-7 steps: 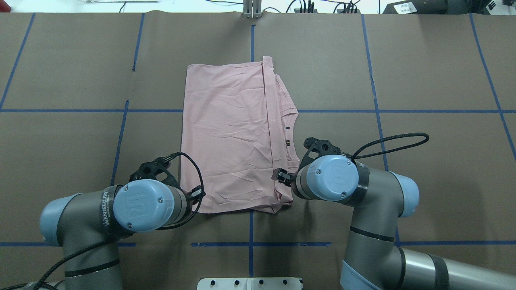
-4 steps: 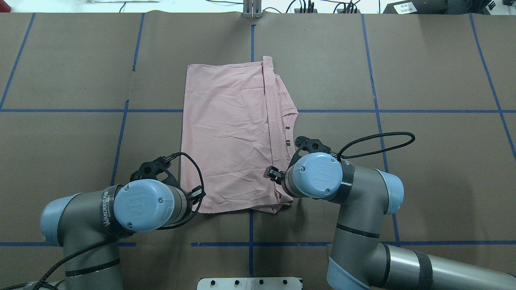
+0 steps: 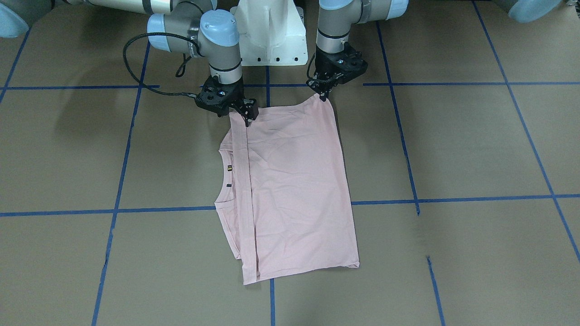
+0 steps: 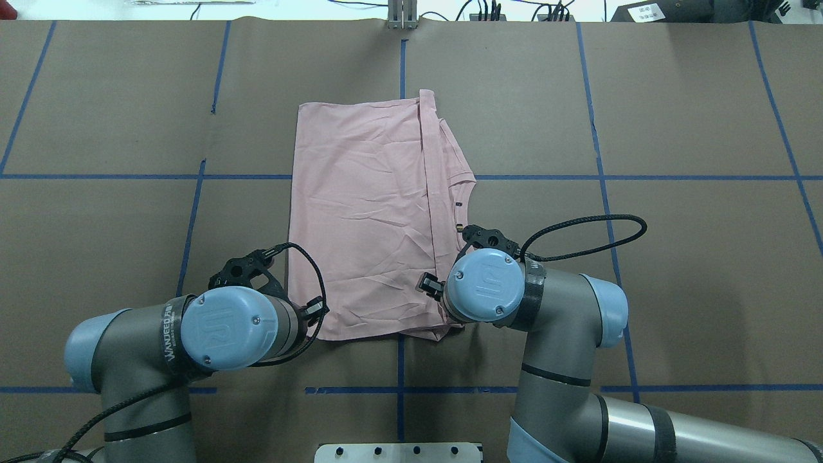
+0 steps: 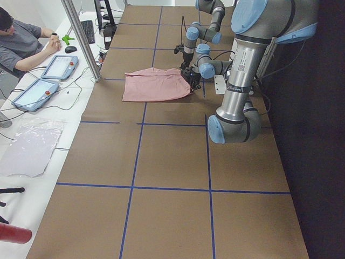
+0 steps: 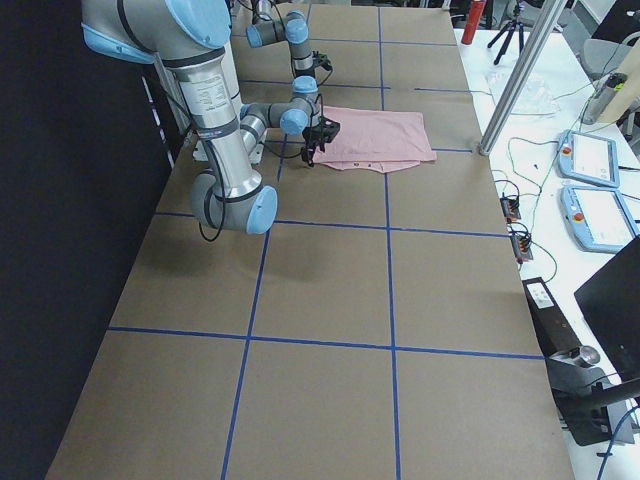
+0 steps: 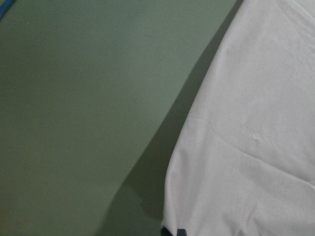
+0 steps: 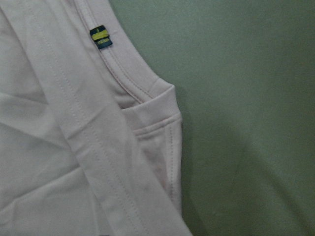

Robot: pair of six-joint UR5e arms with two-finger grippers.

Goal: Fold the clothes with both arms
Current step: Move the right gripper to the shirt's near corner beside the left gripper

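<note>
A light pink T-shirt (image 4: 373,218) lies folded on the brown table, print side hidden, its ribbed collar (image 3: 222,181) towards my right arm. My left gripper (image 3: 323,95) is pinched shut on the shirt's near left corner; its wrist view shows that corner (image 7: 236,162) slightly raised over its own shadow. My right gripper (image 3: 248,117) stands over the near right corner by the folded sleeve (image 8: 152,128). It appears open, and no fingertips show in its wrist view. From overhead both wrists (image 4: 231,328) (image 4: 483,286) cover most of the fingers.
The white pedestal (image 3: 269,31) stands just behind the shirt's near edge. Blue tape lines (image 4: 402,64) cross the table. An aluminium post (image 5: 81,38) rises at the far edge, with tablets (image 6: 590,160) and a seated person (image 5: 21,43) beyond it.
My right arm has swung inward and towards the shirt's near right corner. The left arm and the shirt have stayed put.
</note>
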